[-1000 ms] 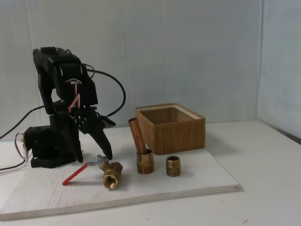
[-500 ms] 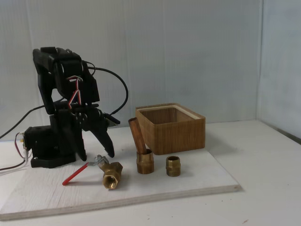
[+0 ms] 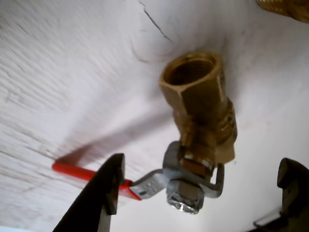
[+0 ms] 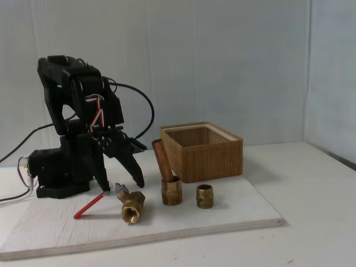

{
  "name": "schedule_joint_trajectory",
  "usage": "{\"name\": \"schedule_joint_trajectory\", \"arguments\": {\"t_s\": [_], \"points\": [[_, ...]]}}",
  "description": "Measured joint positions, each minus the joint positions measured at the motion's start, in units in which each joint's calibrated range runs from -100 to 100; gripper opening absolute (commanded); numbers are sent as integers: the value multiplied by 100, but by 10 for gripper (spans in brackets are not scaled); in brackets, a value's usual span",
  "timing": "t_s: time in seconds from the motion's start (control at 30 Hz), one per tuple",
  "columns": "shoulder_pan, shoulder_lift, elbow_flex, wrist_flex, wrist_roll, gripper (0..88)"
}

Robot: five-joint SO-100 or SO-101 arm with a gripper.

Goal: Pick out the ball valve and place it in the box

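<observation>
Your end effector (image 4: 119, 182) swung right, fingers apart astride the ball valve (image 4: 130, 205), nothing gripped, the box (image 4: 203, 153) empty.

Place: makeshift hobby workbench | evidence: white-painted wooden board (image 4: 222, 217) on white tabletop, plain pale wall panels (image 4: 222, 61) (no furnishings), black arm's exposed red wiring (image 4: 22, 172)

In the fixed view, ball valve (image 4: 129, 206) lies left of box (image 4: 203, 151).
</observation>
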Motion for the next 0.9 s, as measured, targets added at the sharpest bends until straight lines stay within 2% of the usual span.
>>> {"name": "schedule_joint_trajectory", "arguments": {"t_s": [0.9], "points": [[-82, 25, 209, -327, -103, 339]]}}
